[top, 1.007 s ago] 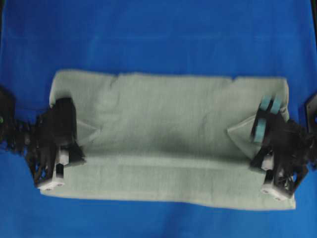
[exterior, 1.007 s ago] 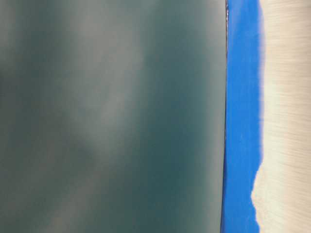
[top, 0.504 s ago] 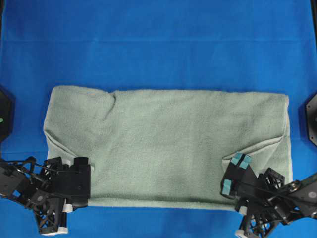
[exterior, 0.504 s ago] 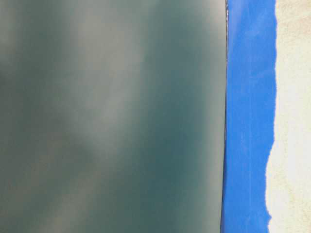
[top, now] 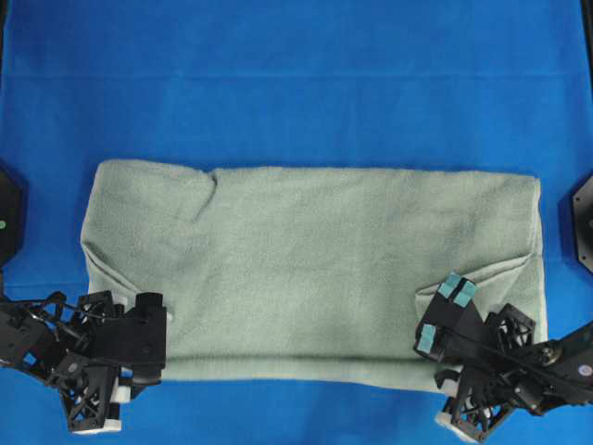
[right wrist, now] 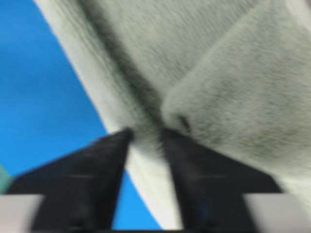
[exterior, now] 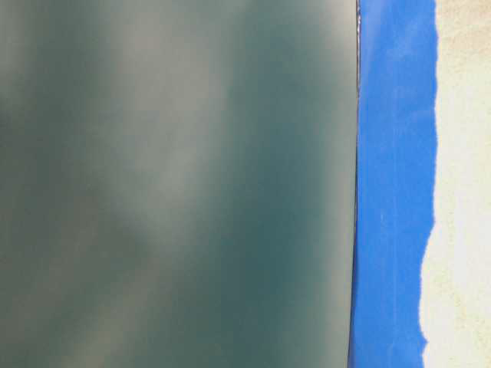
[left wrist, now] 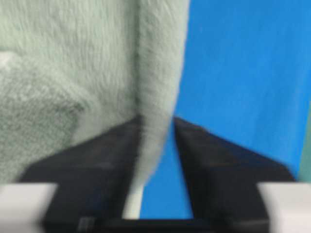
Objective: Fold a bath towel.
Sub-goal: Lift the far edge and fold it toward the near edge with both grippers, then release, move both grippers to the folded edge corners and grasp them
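The pale green bath towel (top: 315, 269) lies folded flat on the blue cloth, its long side running left to right. My left gripper (top: 153, 313) sits at the towel's near left corner. In the left wrist view its jaws (left wrist: 155, 124) stand apart, the towel's edge (left wrist: 155, 87) hangs between them, and blue shows beside it. My right gripper (top: 441, 315) is at the near right corner, over a turned-up triangle of towel. Its black fingers (top: 456, 289) are spread. In the right wrist view the towel's hem (right wrist: 218, 73) runs between the parted fingers of that gripper (right wrist: 146, 132).
Blue cloth (top: 296, 83) covers the whole table around the towel. Black arm bases stand at the left edge (top: 9, 222) and right edge (top: 584, 218). The table-level view is mostly a blurred grey-green surface (exterior: 176, 184), with a strip of blue cloth (exterior: 395, 192) and towel (exterior: 460, 192) at its right.
Both grippers drew the towel's corners toward the near edge, laying the fold down. In the last half second their jaws have parted and both have barely shifted.
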Action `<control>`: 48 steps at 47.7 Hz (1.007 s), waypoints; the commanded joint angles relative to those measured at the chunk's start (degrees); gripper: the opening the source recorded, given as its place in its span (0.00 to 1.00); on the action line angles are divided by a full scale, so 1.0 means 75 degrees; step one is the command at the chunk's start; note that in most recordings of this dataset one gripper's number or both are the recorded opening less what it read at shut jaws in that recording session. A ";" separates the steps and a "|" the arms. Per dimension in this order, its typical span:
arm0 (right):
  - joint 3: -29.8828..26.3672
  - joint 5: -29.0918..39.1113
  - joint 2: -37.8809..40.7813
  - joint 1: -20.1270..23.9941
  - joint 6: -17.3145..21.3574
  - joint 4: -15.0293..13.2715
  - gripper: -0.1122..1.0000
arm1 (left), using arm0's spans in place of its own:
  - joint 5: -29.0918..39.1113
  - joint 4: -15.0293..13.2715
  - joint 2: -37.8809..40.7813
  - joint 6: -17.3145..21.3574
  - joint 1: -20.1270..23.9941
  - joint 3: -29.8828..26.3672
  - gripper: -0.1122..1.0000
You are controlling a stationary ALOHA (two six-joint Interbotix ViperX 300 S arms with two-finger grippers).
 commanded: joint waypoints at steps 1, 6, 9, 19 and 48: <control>-0.0234 0.0539 -0.0281 0.0176 0.0023 -0.0094 0.57 | 0.0070 -0.0012 -0.0340 0.0047 -0.0047 -0.0152 0.53; -0.0434 0.1301 -0.0621 0.0270 0.0035 -0.0328 0.69 | 0.0281 0.0023 -0.0891 0.0152 0.0012 -0.0211 0.79; -0.0527 0.1734 -0.0891 0.0281 0.0035 -0.0598 0.66 | 0.0375 0.0023 -0.1266 0.0316 0.0117 -0.0176 0.84; -0.0316 0.3176 -0.2051 0.0047 0.0070 -0.2098 0.66 | 0.0469 0.0070 -0.2602 0.1547 0.1230 0.0141 0.78; 0.3902 -0.1523 -0.4289 -0.5402 -0.1441 -0.3281 0.66 | -0.1148 0.0012 -0.2086 0.6293 0.5906 0.1230 0.79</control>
